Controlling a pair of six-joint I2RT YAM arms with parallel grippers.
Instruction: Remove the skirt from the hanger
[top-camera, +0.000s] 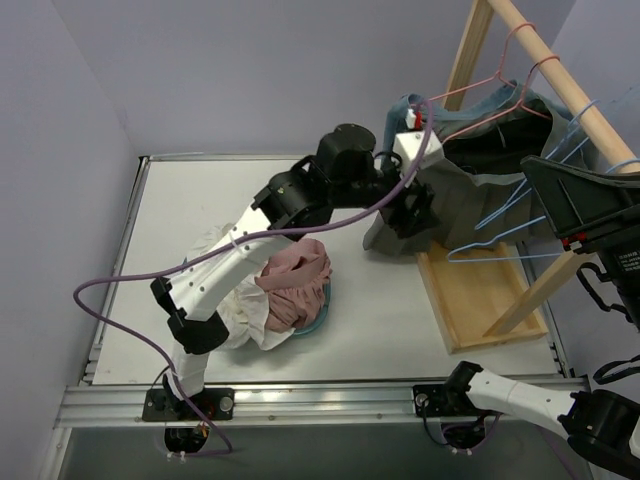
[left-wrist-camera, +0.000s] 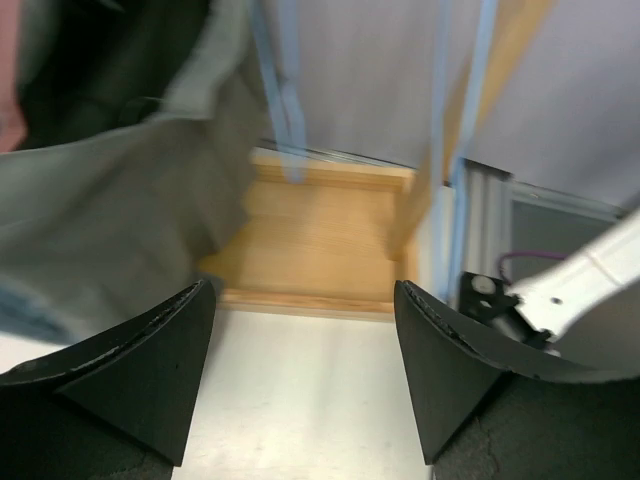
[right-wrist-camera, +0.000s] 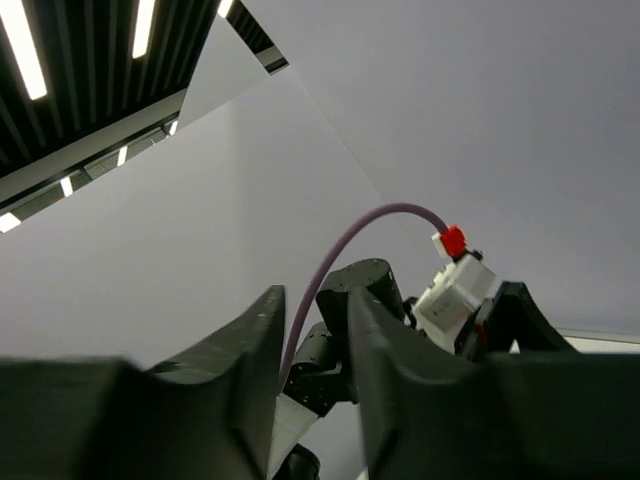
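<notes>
A grey-green skirt (top-camera: 470, 170) with a dark inside hangs from the wooden rail (top-camera: 560, 75) at the back right, under a pink wire hanger (top-camera: 505, 75). My left gripper (top-camera: 412, 215) is open and empty, right against the skirt's lower left edge. In the left wrist view the skirt (left-wrist-camera: 110, 200) fills the upper left, just beyond the left finger, and nothing lies between the gripper's (left-wrist-camera: 305, 290) fingers. My right gripper (top-camera: 535, 175) is raised at the skirt's right side. In the right wrist view its fingers (right-wrist-camera: 312, 295) stand a little apart and hold nothing.
Blue wire hangers (top-camera: 530, 215) hang right of the skirt and show in the left wrist view (left-wrist-camera: 285, 90). The rack's wooden base (top-camera: 480, 295) lies on the table below, also seen in the left wrist view (left-wrist-camera: 320, 240). A pile of pink and white clothes (top-camera: 290, 285) lies mid-table.
</notes>
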